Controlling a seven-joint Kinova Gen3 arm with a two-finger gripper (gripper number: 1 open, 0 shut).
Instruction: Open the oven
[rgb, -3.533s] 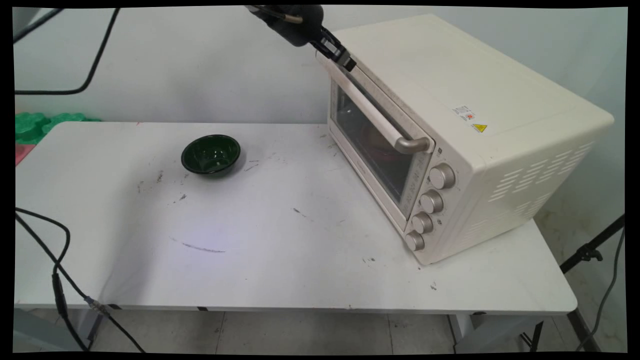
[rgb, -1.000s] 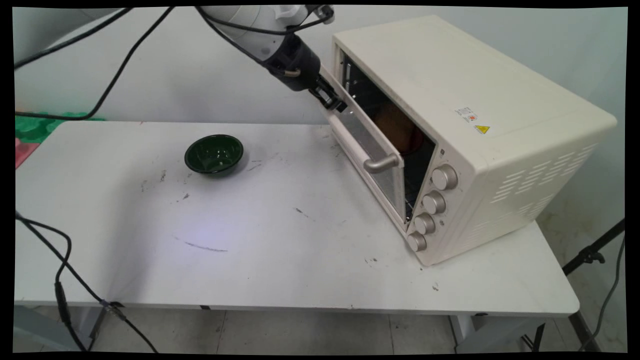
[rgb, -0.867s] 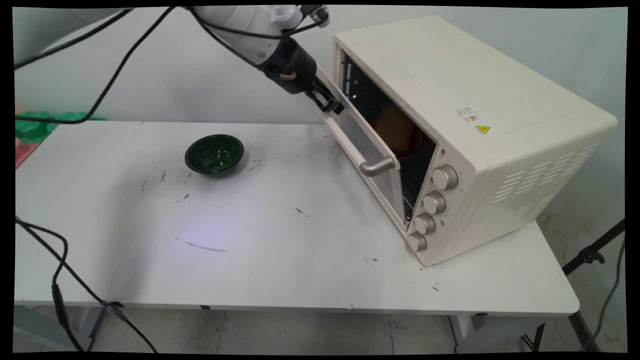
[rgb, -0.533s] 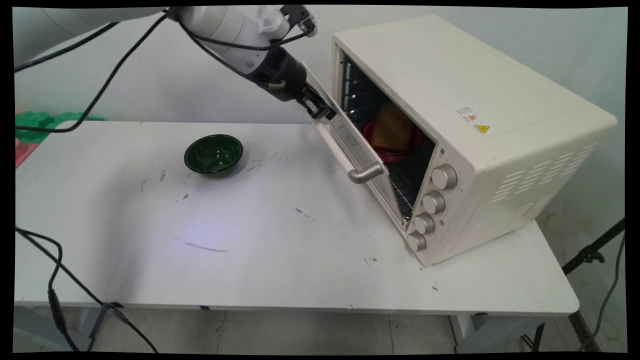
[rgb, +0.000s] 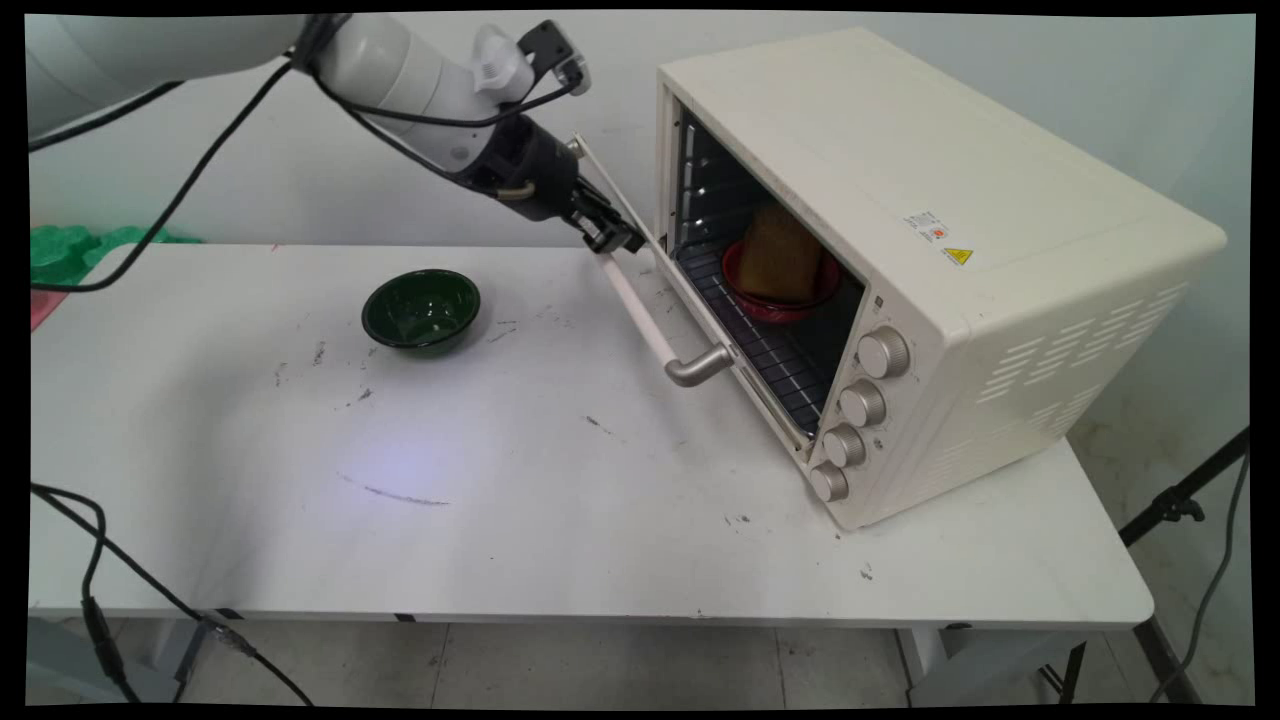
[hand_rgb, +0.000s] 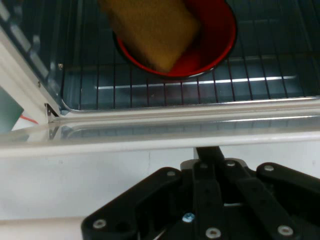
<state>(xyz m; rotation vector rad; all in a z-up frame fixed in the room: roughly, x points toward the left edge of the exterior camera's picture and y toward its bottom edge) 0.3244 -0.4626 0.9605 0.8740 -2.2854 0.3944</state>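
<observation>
A cream toaster oven (rgb: 940, 200) stands at the table's right, its door (rgb: 655, 290) tilted roughly halfway down. My gripper (rgb: 612, 238) is shut, its tips hooked against the middle of the door's top edge, above the handle bar (rgb: 650, 335). On the wire rack (rgb: 770, 350) inside sits a red bowl (rgb: 790, 295) holding a yellow-brown block (rgb: 778, 255). The hand view looks over the door's top edge (hand_rgb: 150, 142) at the rack (hand_rgb: 260, 85), the red bowl (hand_rgb: 220, 40) and the block (hand_rgb: 150, 25); my gripper (hand_rgb: 212, 152) shows below that edge.
A dark green bowl (rgb: 421, 310) sits on the white table (rgb: 500, 520), left of the oven door. Black cables hang at the front left (rgb: 95, 590). Green items (rgb: 70, 245) lie beyond the table's far left corner. Several knobs (rgb: 860, 405) line the oven's front.
The oven door was closed 3.5 s ago and now hangs about half open. My gripper has come down and leftward with the door's top edge, uncovering the red bowl and the block.
</observation>
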